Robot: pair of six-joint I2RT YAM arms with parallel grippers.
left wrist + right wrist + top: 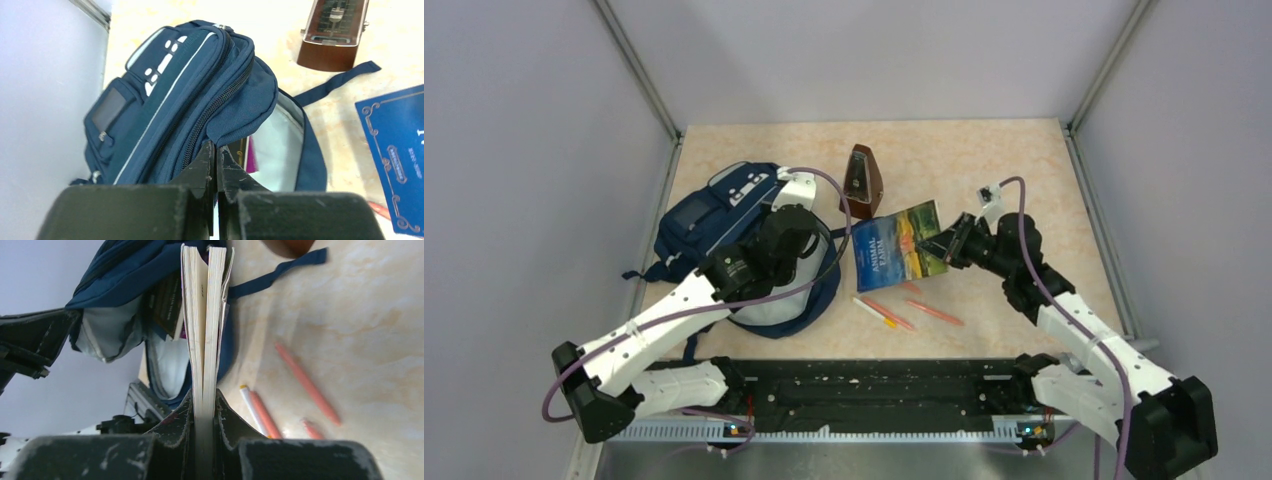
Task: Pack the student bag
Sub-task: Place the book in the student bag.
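The student bag is navy with thin grey stripes. It lies at the left of the table with its pale-lined mouth facing the arms. My left gripper is shut on the drooping edge of the bag's flap at that mouth. A dark book and something magenta show inside. My right gripper is shut on a blue-covered book. The book is held nearly flat above the table, and its pages point towards the bag's mouth.
A brown metronome stands behind the book, next to a loose bag strap. Orange pens and a white pen lie on the table under the held book. Walls close in the left, right and back.
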